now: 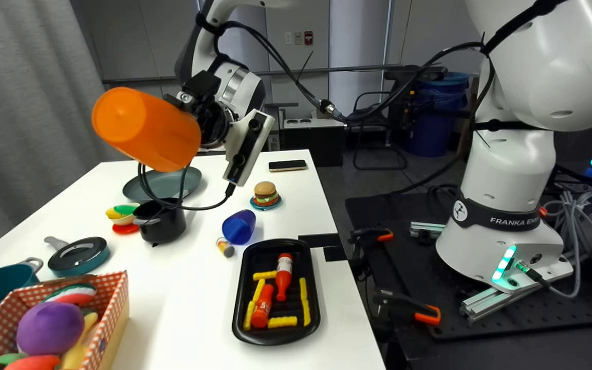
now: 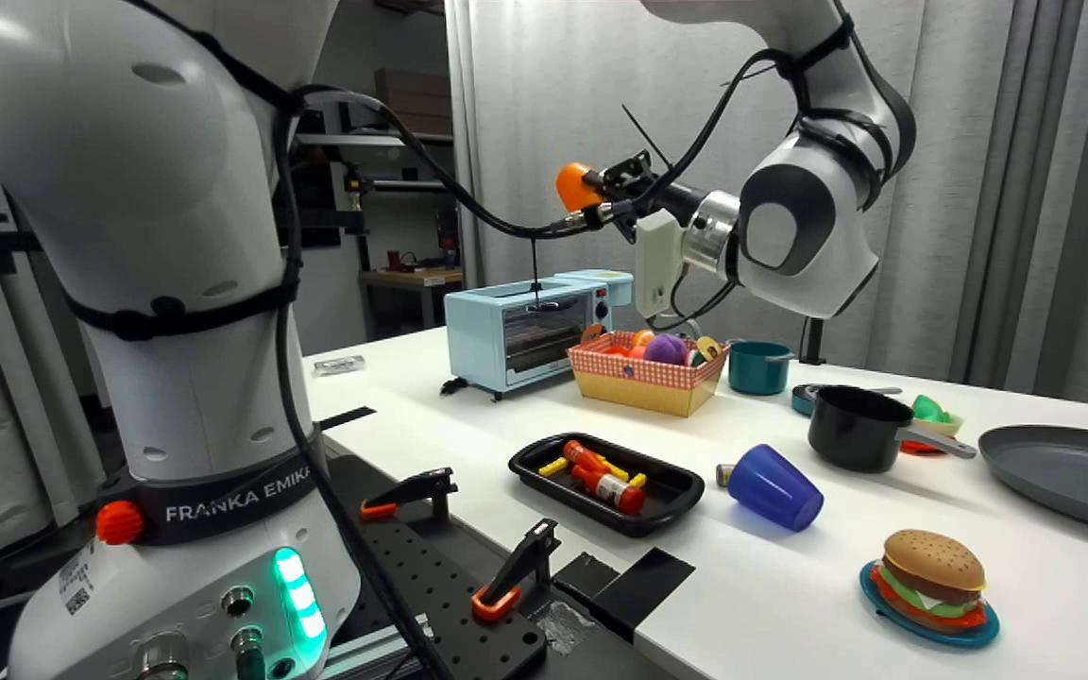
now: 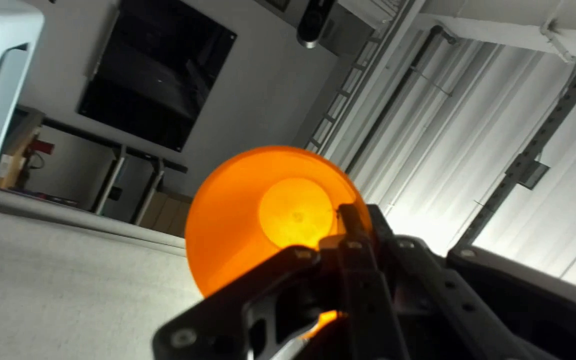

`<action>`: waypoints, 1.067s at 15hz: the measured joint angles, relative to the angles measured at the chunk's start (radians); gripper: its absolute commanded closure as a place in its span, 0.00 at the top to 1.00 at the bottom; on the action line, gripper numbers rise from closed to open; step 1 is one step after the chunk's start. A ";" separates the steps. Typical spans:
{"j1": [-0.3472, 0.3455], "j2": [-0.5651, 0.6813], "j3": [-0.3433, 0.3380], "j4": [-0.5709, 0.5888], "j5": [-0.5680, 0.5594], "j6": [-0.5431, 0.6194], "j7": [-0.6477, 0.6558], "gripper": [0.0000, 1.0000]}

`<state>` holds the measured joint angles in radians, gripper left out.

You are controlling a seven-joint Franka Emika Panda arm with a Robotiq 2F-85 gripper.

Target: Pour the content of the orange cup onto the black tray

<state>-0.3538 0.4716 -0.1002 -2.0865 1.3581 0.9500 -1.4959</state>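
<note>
The orange cup (image 1: 147, 128) is held high above the table, tilted, with its base pointing up and away from the wrist. It also shows in an exterior view (image 2: 577, 187). In the wrist view I look into its mouth (image 3: 238, 210); no contents are visible inside. My gripper (image 3: 366, 216) is shut on the cup's wall, one finger inside and one outside. The black tray (image 1: 262, 257) lies on the table near the robot's base, away from beneath the cup. It also shows in an exterior view (image 2: 671, 496). Red toy bottles (image 1: 284, 275) and several yellow sticks (image 1: 282, 322) lie in it.
A blue cup (image 1: 239, 227) lies on its side by the tray, beside a small bottle (image 1: 225, 247). A black pot (image 1: 162, 226), grey plate (image 1: 165, 184), toy burger (image 1: 265, 194), filled basket (image 2: 648, 385) and blue toaster oven (image 2: 530, 331) stand around the table.
</note>
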 measured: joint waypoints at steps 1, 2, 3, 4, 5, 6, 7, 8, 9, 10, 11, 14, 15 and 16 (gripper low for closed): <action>0.022 -0.014 -0.021 0.000 -0.002 0.026 0.020 0.01; 0.041 -0.029 -0.038 0.000 -0.006 0.055 0.041 0.01; 0.060 -0.045 -0.052 0.000 -0.014 0.086 0.064 0.01; 0.076 -0.062 -0.062 0.000 -0.023 0.120 0.087 0.01; 0.092 -0.080 -0.071 0.000 -0.036 0.156 0.111 0.01; 0.106 -0.100 -0.077 0.000 -0.052 0.192 0.135 0.01; 0.117 -0.120 -0.080 0.000 -0.072 0.228 0.159 0.01; 0.128 -0.139 -0.082 0.000 -0.093 0.264 0.183 0.01; 0.137 -0.159 -0.082 0.000 -0.116 0.300 0.207 0.01; 0.146 -0.178 -0.082 0.000 -0.140 0.338 0.231 0.01; 0.155 -0.196 -0.082 -0.001 -0.166 0.374 0.256 0.01; 0.181 -0.244 -0.080 -0.002 -0.250 0.482 0.329 0.01; 0.189 -0.258 -0.078 -0.002 -0.282 0.517 0.353 0.01; 0.196 -0.272 -0.075 -0.002 -0.315 0.551 0.378 0.01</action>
<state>-0.1583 0.1995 -0.1747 -2.0889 1.0429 1.5010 -1.1179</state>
